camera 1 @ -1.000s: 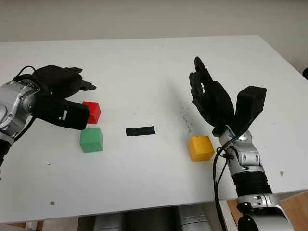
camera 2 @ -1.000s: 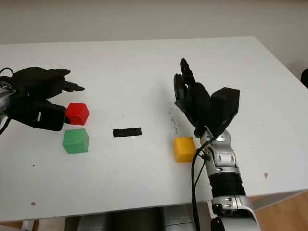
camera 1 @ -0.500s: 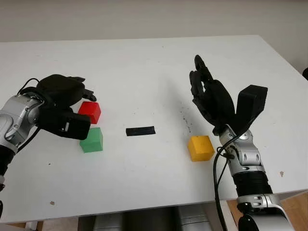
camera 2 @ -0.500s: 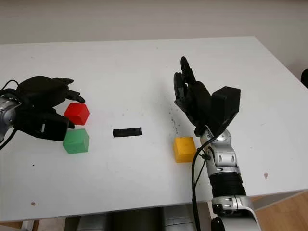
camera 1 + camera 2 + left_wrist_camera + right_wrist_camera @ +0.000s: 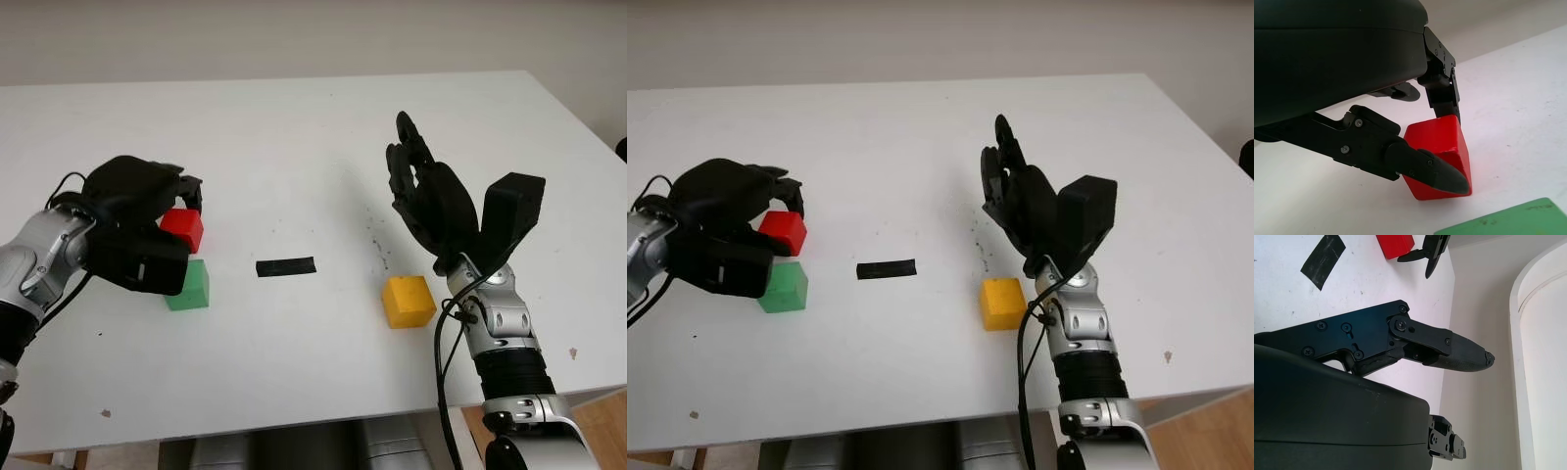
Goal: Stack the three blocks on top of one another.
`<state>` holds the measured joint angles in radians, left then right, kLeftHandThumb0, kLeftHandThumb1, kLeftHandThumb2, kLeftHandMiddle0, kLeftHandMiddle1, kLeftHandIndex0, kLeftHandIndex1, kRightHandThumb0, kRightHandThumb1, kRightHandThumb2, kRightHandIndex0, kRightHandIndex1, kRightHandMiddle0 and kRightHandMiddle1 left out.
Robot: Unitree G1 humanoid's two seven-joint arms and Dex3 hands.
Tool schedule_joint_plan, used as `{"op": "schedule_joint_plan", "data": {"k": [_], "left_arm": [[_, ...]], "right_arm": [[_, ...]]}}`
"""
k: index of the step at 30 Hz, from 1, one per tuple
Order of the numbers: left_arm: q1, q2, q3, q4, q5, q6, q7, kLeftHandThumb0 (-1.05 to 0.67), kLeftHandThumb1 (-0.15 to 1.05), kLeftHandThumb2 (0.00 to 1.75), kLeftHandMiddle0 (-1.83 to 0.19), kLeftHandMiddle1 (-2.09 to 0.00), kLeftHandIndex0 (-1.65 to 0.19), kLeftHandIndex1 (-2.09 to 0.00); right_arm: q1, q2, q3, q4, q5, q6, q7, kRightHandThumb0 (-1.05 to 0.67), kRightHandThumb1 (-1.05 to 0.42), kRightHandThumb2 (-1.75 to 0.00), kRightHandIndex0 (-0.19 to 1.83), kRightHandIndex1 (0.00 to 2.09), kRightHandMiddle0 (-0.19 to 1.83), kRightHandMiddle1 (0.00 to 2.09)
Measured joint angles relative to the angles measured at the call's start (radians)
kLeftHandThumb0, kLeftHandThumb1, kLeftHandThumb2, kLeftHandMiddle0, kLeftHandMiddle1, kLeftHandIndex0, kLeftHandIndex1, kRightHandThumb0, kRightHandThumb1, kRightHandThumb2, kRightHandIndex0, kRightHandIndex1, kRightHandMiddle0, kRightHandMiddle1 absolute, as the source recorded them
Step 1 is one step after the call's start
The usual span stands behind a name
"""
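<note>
- Red block [image 5: 182, 228] sits on the white table [image 5: 294, 127], left of centre, and my left hand [image 5: 137, 223] is right over it, fingers reaching down around it.
- From my left wrist camera, the red block [image 5: 1439, 156] stands on the tabletop with one fingertip [image 5: 1442, 176] lying across its near face and another finger [image 5: 1442, 93] coming down at its far top edge.
- I cannot tell whether those fingers are pressing the block or just bracketing it; it is on the table, not lifted.
- Green block [image 5: 188, 285] is just in front of the red one, nearer to me, almost touching it; the shell of my left hand partly covers its left side.
- My left forearm comes in from the bottom left, wrist bent so the hand arches over the two blocks.
- Black strip of tape [image 5: 286, 265] lies flat near the middle of the table, between the two sides.
- Yellow block [image 5: 409, 301] sits on the right, well apart from the red and green pair.
- My right hand [image 5: 426, 201] is raised above the table just behind the yellow block, open, holding nothing, fingers pointing up and away from me.
- My right forearm stands nearly upright from the bottom right, with a cable running down beside it.
</note>
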<state>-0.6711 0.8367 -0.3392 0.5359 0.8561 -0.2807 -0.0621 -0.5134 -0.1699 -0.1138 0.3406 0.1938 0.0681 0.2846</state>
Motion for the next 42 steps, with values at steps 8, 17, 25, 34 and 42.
{"op": "schedule_joint_plan", "data": {"k": [8,17,25,34,42], "left_arm": [[0.009,0.0,0.017,-0.072,-0.055,0.0,-0.046,-0.36,1.02,0.05,-0.47,-0.06,-0.29,-1.42],[-0.015,0.001,0.059,-0.182,-0.112,0.002,-0.149,-0.37,1.01,0.05,-0.47,-0.06,-0.32,-1.43],[-0.048,-0.016,0.132,-0.251,-0.233,-0.027,-0.191,-0.41,1.0,0.05,-0.45,-0.05,-0.35,-1.4],[-0.015,-0.111,0.15,-0.317,-0.409,-0.028,-0.284,-0.43,1.04,0.06,-0.14,-0.03,-0.27,-1.49],[0.028,-0.236,0.151,-0.319,-0.546,0.026,-0.353,-0.46,1.05,0.08,-0.08,-0.04,-0.26,-1.57]], "right_arm": [[0.0,-0.001,0.0,0.0,-0.004,0.0,0.0,-0.71,-1.05,-0.69,-0.19,0.0,-0.19,0.0],[0.0,0.0,0.001,0.0,-0.005,0.0,-0.005,-0.71,-1.05,-0.69,-0.19,0.0,-0.19,0.0],[0.0,0.002,0.003,-0.004,-0.007,0.0,-0.011,-0.68,-1.05,-0.71,-0.19,0.0,-0.19,0.0],[0.0,0.007,0.003,-0.005,-0.007,-0.002,-0.017,-0.68,-1.05,-0.7,-0.19,0.0,-0.19,0.0],[0.0,0.011,0.003,-0.005,-0.005,-0.004,-0.024,-0.68,-1.05,-0.7,-0.19,0.0,-0.19,0.0]]}}
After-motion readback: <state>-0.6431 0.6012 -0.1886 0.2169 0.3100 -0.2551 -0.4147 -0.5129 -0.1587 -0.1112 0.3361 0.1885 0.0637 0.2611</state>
